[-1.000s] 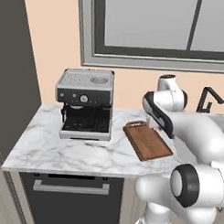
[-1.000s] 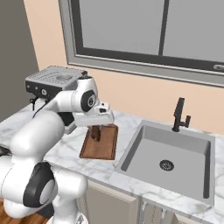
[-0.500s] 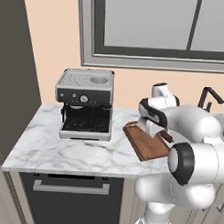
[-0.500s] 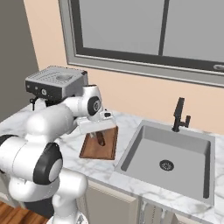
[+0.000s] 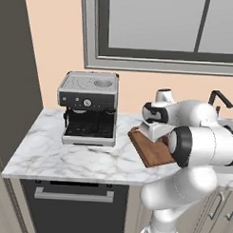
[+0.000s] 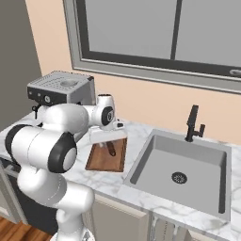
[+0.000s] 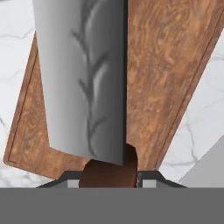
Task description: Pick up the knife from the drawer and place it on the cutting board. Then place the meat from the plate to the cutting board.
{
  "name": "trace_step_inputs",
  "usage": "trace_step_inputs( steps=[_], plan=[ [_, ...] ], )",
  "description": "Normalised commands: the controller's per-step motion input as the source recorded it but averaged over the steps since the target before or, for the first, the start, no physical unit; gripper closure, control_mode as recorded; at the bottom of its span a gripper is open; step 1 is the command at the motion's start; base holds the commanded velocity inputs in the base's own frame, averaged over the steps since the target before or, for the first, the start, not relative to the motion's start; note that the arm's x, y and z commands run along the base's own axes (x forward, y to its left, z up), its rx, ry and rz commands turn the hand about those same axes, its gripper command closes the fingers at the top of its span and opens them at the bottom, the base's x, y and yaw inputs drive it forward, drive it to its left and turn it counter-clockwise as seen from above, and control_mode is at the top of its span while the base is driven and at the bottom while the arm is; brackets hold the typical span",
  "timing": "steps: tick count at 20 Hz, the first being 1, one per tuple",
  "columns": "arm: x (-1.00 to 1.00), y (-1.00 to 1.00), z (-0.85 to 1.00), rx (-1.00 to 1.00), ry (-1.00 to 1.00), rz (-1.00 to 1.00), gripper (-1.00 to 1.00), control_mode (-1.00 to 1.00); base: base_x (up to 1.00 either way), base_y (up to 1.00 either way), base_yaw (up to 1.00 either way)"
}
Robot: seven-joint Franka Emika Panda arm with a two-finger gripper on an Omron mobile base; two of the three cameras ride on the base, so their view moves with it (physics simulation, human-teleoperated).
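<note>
Fingers clamp the knife's dark handle, blade jutting forward over the cutting board on the counter right of the coffee machine. Stiff and blade-heavy, it probably wants that firm handle grip, since smooth steel looks slippery.

Espresso machine: silver with a dark front, sits on the left part of the counter against the far wall, its drip tray facing the near edge.
Countertop: white marble with grey veins, running right to the sink.
Sink: grey steel basin sunk into the counter on the right, round drain in its floor.
Faucet: black, upright behind the basin at the far side.
Window: wide, grey-framed, in the peach wall above the counter.
Oven: dark front under the left counter, pale bar handle across its top.
</note>
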Motion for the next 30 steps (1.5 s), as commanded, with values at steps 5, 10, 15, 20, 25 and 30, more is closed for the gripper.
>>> trace_step_inputs(
  steps=[5, 10, 15, 20, 25, 30],
  plan=[
    [0.39, 0.00, -0.33, 0.03, 0.04, 0.02, 1.00, -1.00, 0.00, 0.00, 0.00],
    [0.38, 0.00, -0.38, 0.00, 0.04, 0.02, 1.00, -1.00, 0.00, 0.00, 0.00],
    [0.40, -0.08, -0.40, 0.00, 0.06, 0.02, 1.00, -1.00, 0.00, 0.00, 0.00],
    [0.37, -0.16, -0.44, 0.00, 0.09, 0.02, 1.00, -1.00, 0.00, 0.00, 0.00],
    [0.06, -0.19, -0.44, 0.01, 0.07, 0.02, -1.00, -1.00, 0.00, 0.00, 0.00],
    [-0.01, -0.22, 0.00, 0.03, 0.00, 0.02, -1.00, -1.00, 0.00, 0.00, 0.00]
  ],
)
